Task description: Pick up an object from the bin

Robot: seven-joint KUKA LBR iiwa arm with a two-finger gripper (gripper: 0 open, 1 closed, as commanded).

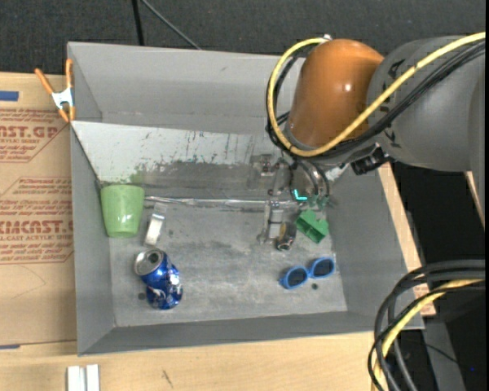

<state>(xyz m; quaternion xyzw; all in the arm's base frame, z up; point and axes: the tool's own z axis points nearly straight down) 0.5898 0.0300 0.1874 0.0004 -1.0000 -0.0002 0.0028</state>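
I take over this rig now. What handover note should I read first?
End effector: low in the bin, right half, just left of a green block; no hold visible.
Things: blue goggles nearer the front wall; green cup, grey piece, blue can on the left.
Done: arm is down inside.
Left: grasp one thing, lift it out.

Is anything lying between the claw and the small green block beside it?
Nothing visible does. The claw is close beside the green block, to its left in the view. The blue glasses lie lower in the view.
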